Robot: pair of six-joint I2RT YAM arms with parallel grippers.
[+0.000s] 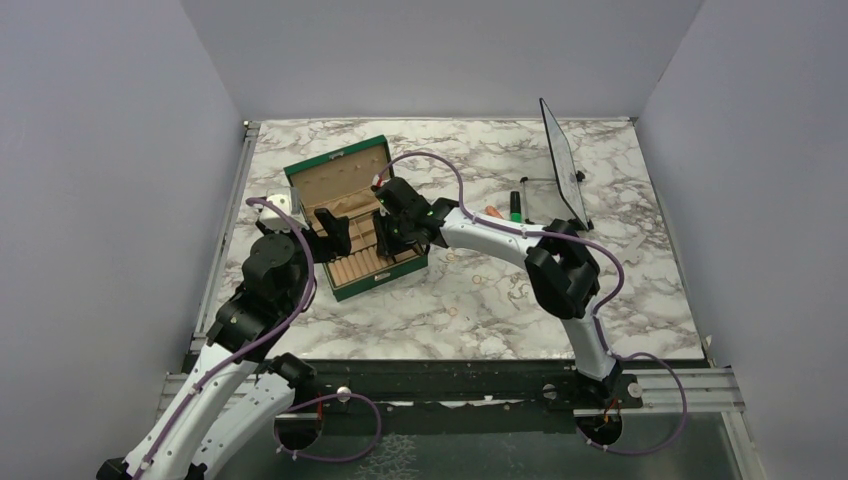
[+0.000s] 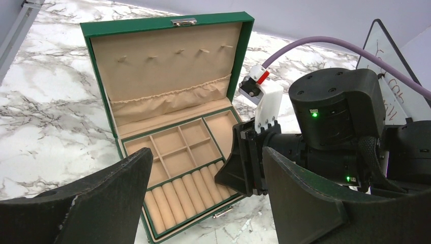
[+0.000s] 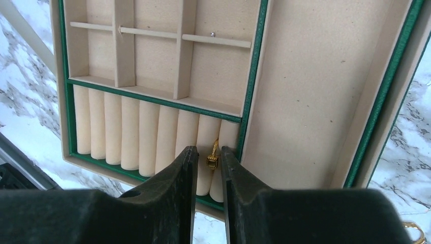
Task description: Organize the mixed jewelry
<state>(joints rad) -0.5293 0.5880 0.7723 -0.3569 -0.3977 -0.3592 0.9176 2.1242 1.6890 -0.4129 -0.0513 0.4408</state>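
Note:
The green jewelry box point(image 1: 352, 262) lies open on the marble, its lid propped up. My right gripper point(image 1: 385, 238) hangs over the box's row of beige ring rolls. In the right wrist view its jaws point(image 3: 209, 152) stand a narrow gap apart around a small gold ring point(image 3: 212, 160). The ring stands in the slot between the last two rolls and neither finger presses on it. A tiny silvery bead point(image 3: 212, 34) lies in a compartment. My left gripper point(image 1: 335, 235) is wide open and empty point(image 2: 206, 157) high over the box's left side. Small gold pieces lie on the marble point(image 1: 452, 311).
A gold piece point(image 3: 412, 231) lies on the marble beside the box. An orange cylinder point(image 1: 493, 212), a green-and-black marker point(image 1: 516, 205) and a tilted clear board point(image 1: 562, 160) stand right of the box. The two grippers are both over the box.

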